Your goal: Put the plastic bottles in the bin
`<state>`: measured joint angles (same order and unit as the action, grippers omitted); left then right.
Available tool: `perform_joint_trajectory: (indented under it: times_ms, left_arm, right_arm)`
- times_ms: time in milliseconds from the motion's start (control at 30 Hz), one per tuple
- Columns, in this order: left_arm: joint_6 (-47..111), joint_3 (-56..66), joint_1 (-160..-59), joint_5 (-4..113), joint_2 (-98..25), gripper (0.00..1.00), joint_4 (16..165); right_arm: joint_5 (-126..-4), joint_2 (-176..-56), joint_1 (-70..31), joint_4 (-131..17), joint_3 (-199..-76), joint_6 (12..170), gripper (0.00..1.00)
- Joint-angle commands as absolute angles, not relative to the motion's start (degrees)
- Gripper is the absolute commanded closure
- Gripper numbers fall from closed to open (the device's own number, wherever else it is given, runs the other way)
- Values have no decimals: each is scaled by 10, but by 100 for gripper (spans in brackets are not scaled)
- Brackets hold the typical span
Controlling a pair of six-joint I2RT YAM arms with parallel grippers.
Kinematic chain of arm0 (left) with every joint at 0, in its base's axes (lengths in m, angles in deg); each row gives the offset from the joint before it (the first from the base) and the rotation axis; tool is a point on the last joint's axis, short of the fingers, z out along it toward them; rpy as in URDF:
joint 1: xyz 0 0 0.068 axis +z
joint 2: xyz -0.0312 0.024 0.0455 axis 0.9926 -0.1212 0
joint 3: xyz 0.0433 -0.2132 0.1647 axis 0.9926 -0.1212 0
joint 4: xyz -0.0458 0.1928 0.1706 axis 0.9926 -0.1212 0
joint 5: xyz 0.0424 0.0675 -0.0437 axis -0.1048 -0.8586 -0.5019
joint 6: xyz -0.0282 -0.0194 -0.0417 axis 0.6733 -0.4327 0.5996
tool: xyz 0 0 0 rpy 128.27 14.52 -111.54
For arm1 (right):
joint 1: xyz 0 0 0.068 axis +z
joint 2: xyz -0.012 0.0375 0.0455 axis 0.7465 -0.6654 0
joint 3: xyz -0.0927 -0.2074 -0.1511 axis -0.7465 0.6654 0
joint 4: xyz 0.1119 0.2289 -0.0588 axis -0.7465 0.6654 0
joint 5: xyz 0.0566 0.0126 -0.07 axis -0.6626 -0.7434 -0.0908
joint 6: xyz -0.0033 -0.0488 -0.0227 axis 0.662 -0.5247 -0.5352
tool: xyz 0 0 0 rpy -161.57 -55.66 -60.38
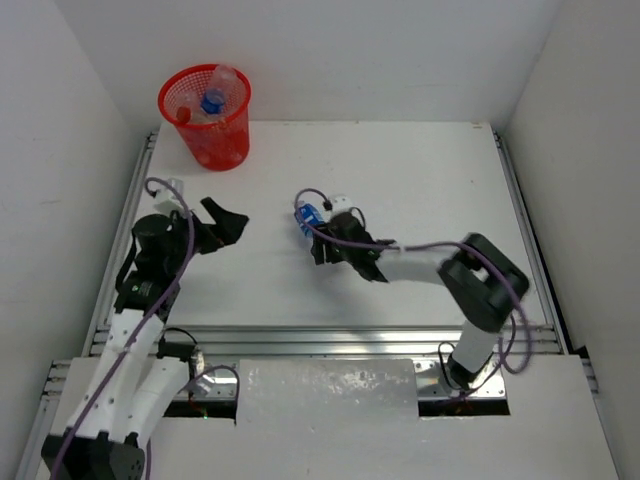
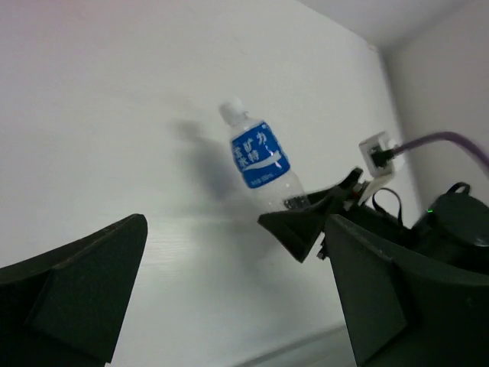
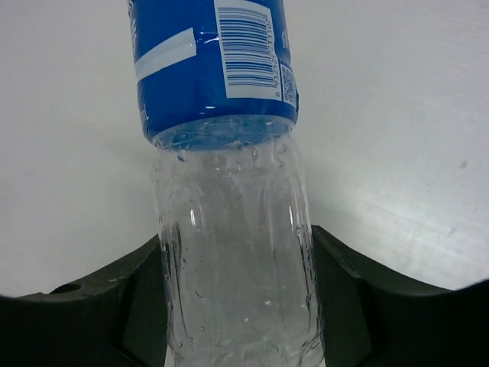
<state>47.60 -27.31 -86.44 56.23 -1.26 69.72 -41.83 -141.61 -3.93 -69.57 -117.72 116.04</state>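
Pinching a blue-labelled bottle point(image 1: 308, 217) near the middle of the table point(image 1: 430, 170), the right gripper point(image 1: 320, 238) has a finger against each side of it. The right wrist view shows this contact most clearly. There the fingers point(image 3: 92, 313) press on the clear, droplet-speckled lower body of the bottle point(image 3: 229, 252), below the label and its barcode. The left wrist view adds the bottle's point(image 2: 260, 160) white cap and its shadow on the surface. None of the views makes clear whether the bottle rests on the table or sits just above it.

The left gripper point(image 1: 228, 218) is spread wide and empty, nearer the left edge, well apart from the bottle. Its own camera shows both dark fingers point(image 2: 84, 283) with bare surface between them.

Only the top view shows the red mesh bin point(image 1: 210, 140), at the far left corner, with other bottles point(image 1: 215, 95) inside, one blue-labelled.
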Motion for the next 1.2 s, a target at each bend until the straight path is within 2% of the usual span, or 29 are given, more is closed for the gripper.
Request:
perform_joint_trajectory:
  times_ms: [0,133,267,433,567,633,667,733,767,800,833,867,933,1000,1033,1067,1167]
  left_arm:
    - [581,-341,-878,851,-80,0,906]
    - [629,-358,-982,882,-168,0,1076]
    - [665,-371,-1038,857,-185,0,1199]
    - [656,-343,-1091,822,-213,0,1233]
    - [664,-330,-1121,828,-246,1,1266]
    - [655,-321,-1132,818,-248,6,1259]
    - [651,-319,-1133,815,-246,21,1254]
    - [637,-303,-1133,797,-239,42,1228]
    - [626,-293,-1134,782,-235,80,1207]
    - [618,-270,-1134,765,-232,99,1184]
    - [607,-254,-1134,722,-228,100,1129]
    - [601,-238,-1134,699,-227,100,1096]
    - [586,-176,-1132,593,-231,100,992]
    - [560,-81,-1123,492,-259,100,848]
    - [554,-46,-1114,392,-272,100,814]
    - [547,15,-1076,360,-303,100,763]
    - [553,137,-958,320,-386,100,691]
  right_arm:
    - [-599,-1236,-45,-969,-1008,1075,84]
    - [-721,-1076,-68,-1039,-903,1054,89]
    - [-788,-1017,-69,-988,-889,1027,92]
    - [-836,-970,-68,-959,-876,1015,92]
    - [-826,-947,-68,-926,-881,1009,92]
    - [-825,-936,-68,-920,-880,1002,90]
    - [-825,-935,-68,-917,-883,1002,90]
    - [-818,-935,-68,-895,-890,994,88]
    - [-814,-935,-68,-889,-890,990,83]
    - [-806,-934,-68,-882,-889,988,74]
    - [-796,-925,-68,-882,-884,987,58]
    - [-763,-919,-68,-889,-869,987,2]
    - [-703,-893,-68,-863,-864,1005,1]
    - [-562,-875,-69,-769,-871,1053,1]
    - [-510,-856,-69,-729,-874,1082,1]
    - [-428,-844,-69,-656,-870,1142,1]
    - [-399,-795,-69,-564,-844,1220,1]
